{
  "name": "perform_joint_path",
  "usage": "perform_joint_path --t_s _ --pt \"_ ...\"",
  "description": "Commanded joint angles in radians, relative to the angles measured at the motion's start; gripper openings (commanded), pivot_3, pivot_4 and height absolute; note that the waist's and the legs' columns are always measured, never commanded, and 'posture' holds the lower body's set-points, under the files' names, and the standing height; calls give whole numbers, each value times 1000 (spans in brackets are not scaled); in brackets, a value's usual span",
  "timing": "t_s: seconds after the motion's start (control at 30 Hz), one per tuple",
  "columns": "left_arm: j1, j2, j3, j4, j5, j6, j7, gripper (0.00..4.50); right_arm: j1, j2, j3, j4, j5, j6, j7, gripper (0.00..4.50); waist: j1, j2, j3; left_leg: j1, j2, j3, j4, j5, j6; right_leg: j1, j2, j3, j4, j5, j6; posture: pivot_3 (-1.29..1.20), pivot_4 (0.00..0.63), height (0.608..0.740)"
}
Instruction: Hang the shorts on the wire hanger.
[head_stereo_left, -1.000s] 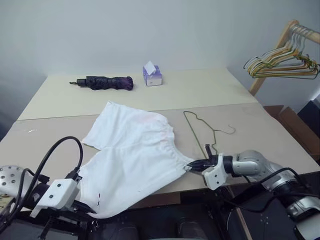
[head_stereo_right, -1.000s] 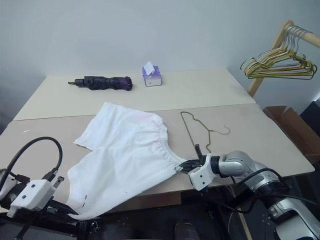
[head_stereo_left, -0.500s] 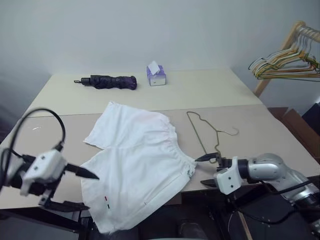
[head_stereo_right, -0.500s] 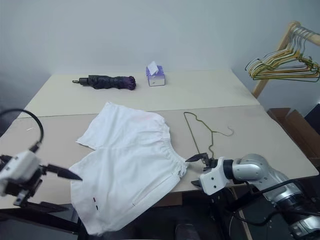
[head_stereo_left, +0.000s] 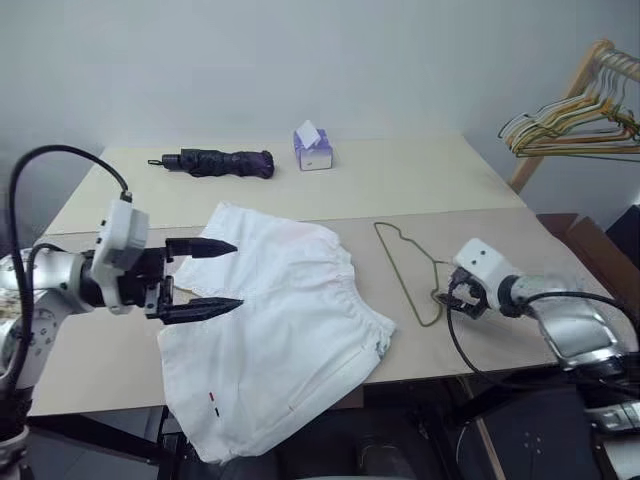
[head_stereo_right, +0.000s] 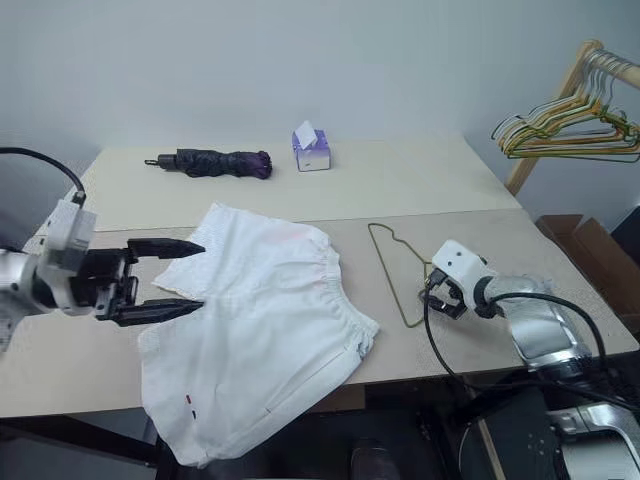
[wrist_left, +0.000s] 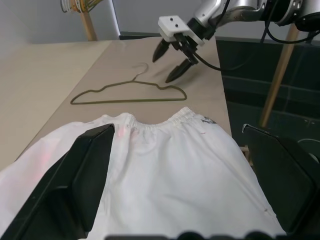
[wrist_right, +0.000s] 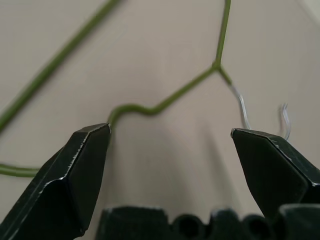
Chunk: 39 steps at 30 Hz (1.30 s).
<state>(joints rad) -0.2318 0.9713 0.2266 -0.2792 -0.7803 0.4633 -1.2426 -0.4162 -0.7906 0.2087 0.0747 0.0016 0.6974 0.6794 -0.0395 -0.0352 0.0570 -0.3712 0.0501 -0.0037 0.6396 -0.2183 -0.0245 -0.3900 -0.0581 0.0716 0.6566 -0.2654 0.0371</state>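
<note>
The shorts are lying on the table, one leg overhanging its near edge. The wire hanger is lying just right of them.

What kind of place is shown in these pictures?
Probably a plain indoor room used for laundry practice: a beige table with white shorts and a wire hanger, and a wooden rack hung with coloured hangers.

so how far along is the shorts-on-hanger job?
Done: the shorts lie spread on the table, one leg over the near edge, the wire hanger flat beside their waistband. In hand: nothing held. The right hand, open, hovers by the hanger's hook end; the left hand, open, is over the shorts. Left: grasping both and hanging them.
</note>
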Motion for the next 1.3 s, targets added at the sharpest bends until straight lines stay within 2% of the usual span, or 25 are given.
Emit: perform_joint_path --t_s 0.03,0.17,0.5,0.53,0.63,0.73,0.8,0.9,1.0,1.07,1.17,1.3 --pt "-28 -12 -3 -8 17 -7 10 4434 -40 28 13 2 -12 99 0 4500 -3 0 0 0 0 0 0 0 0 0 0 0 0 0 0 7 19 740" --pt "-33 -33 -11 -3 34 -14 11 4500 -81 81 7 47 -5 158 -15 3610 -8 -1 -1 0 0 0 0 0 0 0 0 0 0 0 1 8 15 740" --pt "-78 -92 -50 30 93 -54 10 4500 -99 77 58 78 -51 152 -6 199 -3 -2 -1 0 0 0 1 0 0 1 0 0 -1 0 2 5 6 740" --pt "-93 -110 -64 37 105 -61 24 4500 -103 77 56 82 -59 149 -17 62 -3 -2 -1 0 0 0 1 0 0 1 0 0 -1 0 2 5 4 740" --pt "-137 -181 -119 49 161 -81 87 4500 -118 72 36 91 -89 114 -65 62 1 -2 -2 0 0 -1 1 0 0 1 0 -1 -1 0 2 -4 2 740" --pt "-189 -233 -171 62 203 -10 184 4500 -111 45 6 85 -146 -66 -154 62 -2 -2 -2 -2 -1 -1 2 0 0 1 0 0 -1 1 2 -27 0 740" --pt "-238 -256 -200 91 221 58 237 4500 -99 13 -11 81 -190 -263 -224 62 -4 -2 -2 -4 -1 -1 2 0 0 -1 0 0 -1 1 2 -42 0 740" --pt "-315 -262 -228 161 237 92 225 4500 -91 -67 9 124 -300 -659 -356 62 -14 -2 -2 -4 -1 -1 2 0 0 -3 0 0 -1 1 2 -61 0 740" --pt "-418 -256 -240 253 236 114 174 4500 -126 -191 107 240 -541 -1076 -572 62 -34 -2 -2 -6 -1 -1 2 0 0 -4 0 0 -1 0 3 -81 0 740" --pt "-490 -256 -244 325 239 119 138 4500 -171 -249 170 310 -724 -1259 -755 62 -47 -2 -2 -7 -1 -1 2 0 0 -5 0 0 -1 0 3 -89 0 740" --pt "-571 -262 -268 417 267 106 86 4500 -235 -283 224 395 -891 -1405 -937 62 -67 -2 -2 -9 -1 -1 2 0 0 -8 0 0 -1 1 3 -98 0 740" --pt "-629 -289 -331 499 323 72 16 4500 -298 -269 222 433 -934 -1498 -999 62 -103 -1 -2 -11 -2 -1 2 0 0 -9 -1 2 -1 1 1 -110 0 740"
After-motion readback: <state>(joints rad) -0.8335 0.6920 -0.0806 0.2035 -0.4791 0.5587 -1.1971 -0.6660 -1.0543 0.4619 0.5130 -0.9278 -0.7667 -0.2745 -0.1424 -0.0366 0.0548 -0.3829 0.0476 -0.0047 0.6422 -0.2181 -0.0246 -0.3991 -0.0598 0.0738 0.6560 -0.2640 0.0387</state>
